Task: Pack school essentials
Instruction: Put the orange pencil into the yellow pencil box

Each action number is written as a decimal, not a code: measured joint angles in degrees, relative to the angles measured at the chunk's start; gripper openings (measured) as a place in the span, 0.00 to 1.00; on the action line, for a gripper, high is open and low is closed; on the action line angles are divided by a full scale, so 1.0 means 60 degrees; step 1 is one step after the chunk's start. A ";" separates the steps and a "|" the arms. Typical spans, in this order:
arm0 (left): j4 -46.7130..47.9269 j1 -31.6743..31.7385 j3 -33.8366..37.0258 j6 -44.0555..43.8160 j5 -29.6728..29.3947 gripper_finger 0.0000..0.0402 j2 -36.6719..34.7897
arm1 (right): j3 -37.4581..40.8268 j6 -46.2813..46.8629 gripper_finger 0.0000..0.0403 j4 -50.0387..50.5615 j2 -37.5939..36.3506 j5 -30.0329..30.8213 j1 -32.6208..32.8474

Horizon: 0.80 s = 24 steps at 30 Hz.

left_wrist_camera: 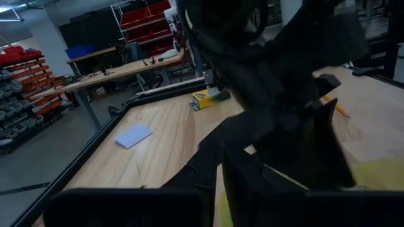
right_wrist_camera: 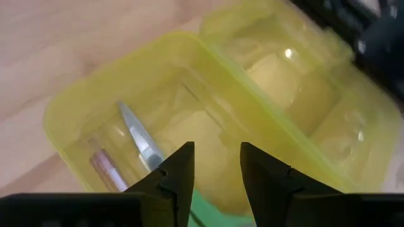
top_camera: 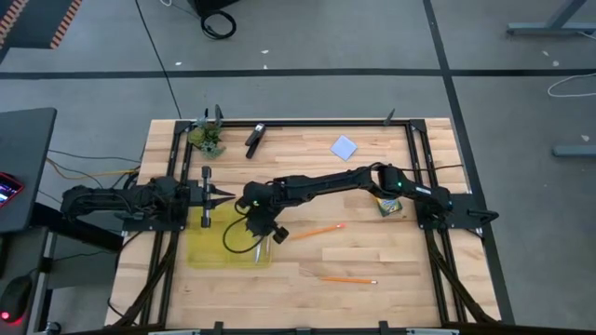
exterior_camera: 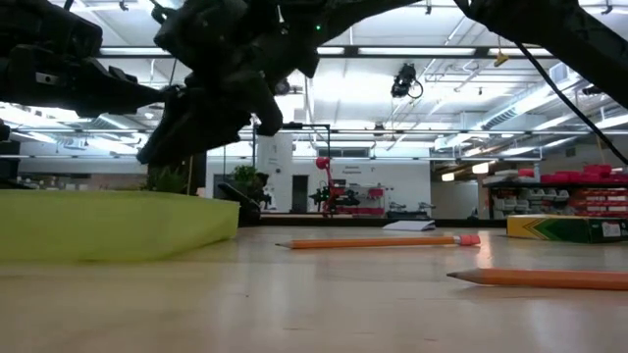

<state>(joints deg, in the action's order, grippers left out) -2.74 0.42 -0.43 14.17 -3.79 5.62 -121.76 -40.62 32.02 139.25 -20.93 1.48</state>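
A translucent yellow case (top_camera: 228, 244) is seen lying open on the pale wooden table (top_camera: 307, 288), and the right gripper (right_wrist_camera: 216, 165) is held directly above one of its halves. In the right wrist view the two dark fingers are parted by a narrow gap and nothing is gripped between them. Beneath them, inside the case, the metal blades of the scissors (right_wrist_camera: 140, 142) are visible, with a slim pinkish-purple pen (right_wrist_camera: 107, 169) lying just beside them; a patch of green shows at the lower edge, close under the fingers.

The left gripper (top_camera: 219, 195) is stationed at the far edge of the case, near the right arm's wrist; whether its fingers are parted cannot be told, since the right arm blocks most of its own camera's view.

Outside the case, one orange pencil (top_camera: 317, 230) with a pink eraser tip lies just to the right of the right gripper, and a second orange pencil (top_camera: 349, 279) rests nearer the front edge of the table. A pale blue square notepad (top_camera: 345, 147) lies flat near the far edge. A yellow and green crayon box (top_camera: 389, 207) sits beside the right arm. A black oblong tool (top_camera: 254, 139) and a green leafy clump (top_camera: 207, 138) lie at the far left corner
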 joint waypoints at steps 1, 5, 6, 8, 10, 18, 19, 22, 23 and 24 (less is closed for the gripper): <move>0.0000 -0.0001 0.0000 0.0000 -0.0003 0.07 -0.0002 | 0.0014 0.0103 0.32 0.0151 -0.0032 0.0224 0.0000; 0.0000 0.0000 0.0003 0.0000 -0.0002 0.07 -0.0002 | 0.0034 0.0368 0.28 0.0662 -0.0283 0.1062 0.0049; 0.0000 0.0002 0.0002 0.0004 0.0000 0.08 -0.0001 | 0.0031 0.0426 0.27 0.0650 -0.0370 0.1166 0.0081; -0.0017 0.0002 0.0000 0.0000 0.0000 0.09 0.0000 | 0.0034 0.0593 0.25 0.1202 -0.0591 0.1369 0.0107; 0.0021 0.0002 0.0000 0.0004 0.0000 0.09 -0.0005 | 0.0034 0.0821 0.24 0.1527 -0.0882 0.1482 0.0127; 0.0006 0.0002 0.0000 0.0003 0.0000 0.08 0.0020 | 0.0034 0.1930 0.22 0.2929 -0.1565 0.1516 0.0154; 0.0004 0.0002 0.0001 0.0004 0.0000 0.08 0.0020 | 0.0034 0.2058 0.22 0.3112 -0.1578 0.1520 0.0188; 0.0004 -0.0001 0.0000 0.0004 0.0000 0.07 0.0020 | 0.0034 0.2399 0.22 0.3645 -0.1582 0.1658 0.0268; 0.0004 0.0002 0.0002 0.0004 0.0000 0.07 0.0020 | 0.0048 0.2501 0.22 0.3845 -0.1582 0.1713 0.0287; 0.0004 0.0001 0.0001 0.0002 0.0000 0.07 0.0020 | 0.0125 0.2582 0.22 0.3948 -0.1588 0.1730 0.0292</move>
<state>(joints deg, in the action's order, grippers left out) -2.72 0.42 -0.42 14.19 -3.79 5.74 -121.01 -25.13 55.70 129.72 -10.56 3.23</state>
